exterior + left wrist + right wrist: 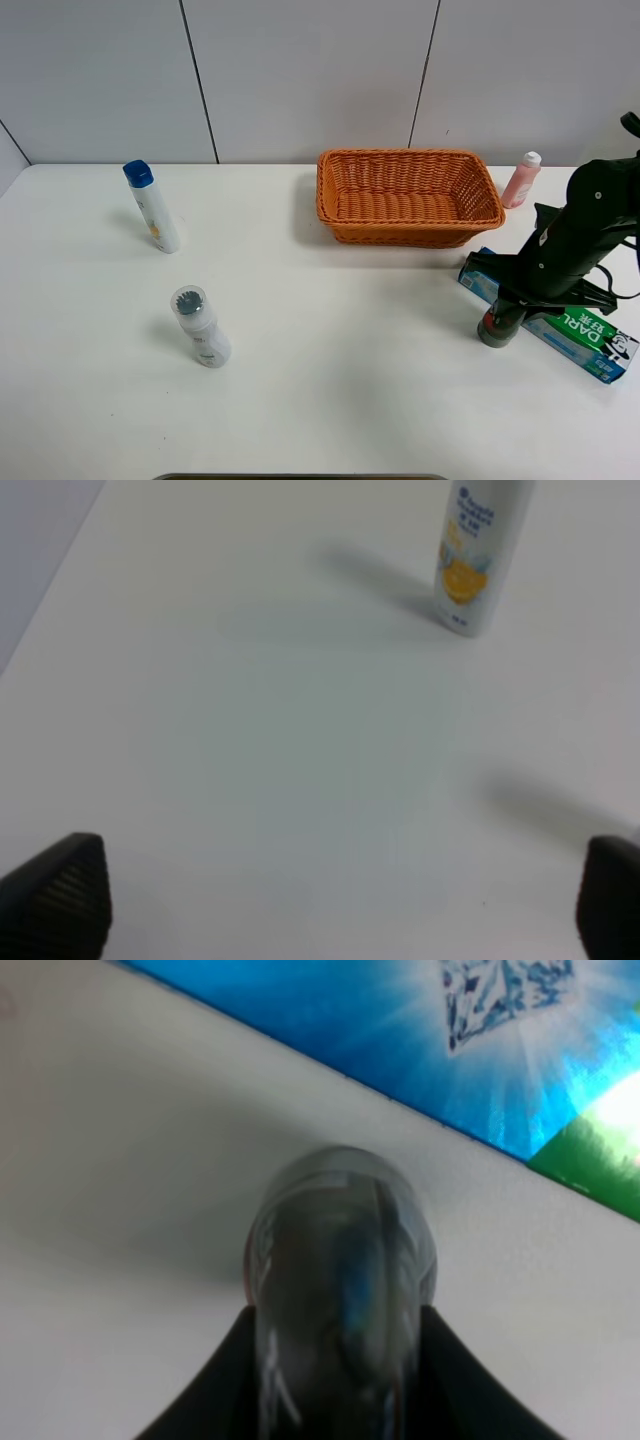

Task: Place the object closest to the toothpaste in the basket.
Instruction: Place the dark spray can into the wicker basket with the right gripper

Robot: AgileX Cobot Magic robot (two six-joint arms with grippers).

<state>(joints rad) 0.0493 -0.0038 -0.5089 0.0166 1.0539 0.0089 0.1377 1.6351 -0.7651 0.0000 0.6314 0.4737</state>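
**Station status: right arm engaged at the dark grey bottle**

1. Right gripper (503, 312): positioned over the dark grey bottle (497, 330), which stands upright on the white table (350, 390). In the right wrist view the gripper (340, 1390) has its black fingers (215, 1395) pressed against both sides of the bottle (340, 1260), so the jaws are clamped on it. The bottle base appears to rest on the table surface.

2. Task item location: the dark grey bottle stands just beside the toothpaste box (585, 338), on the side of the box facing the table centre (the blue face of the box (420, 1030) fills the upper part of the right wrist view). The bottle is outside the basket.

3. Basket (400, 154): woven, orange, toward the back of the table, well apart from the bottle. No item is visible inside it.

4. Left gripper (340, 900): jaws set wide apart, with nothing between them. Only the finger tips (60, 895) show, above bare table.

5. Other items:
   - pink bottle (521, 180), upright, just right of the basket;
   - blue-capped bottle (153, 207), upright at far left, also in the left wrist view (475, 555);
   - grey-capped bottle (200, 327), nearer the front.
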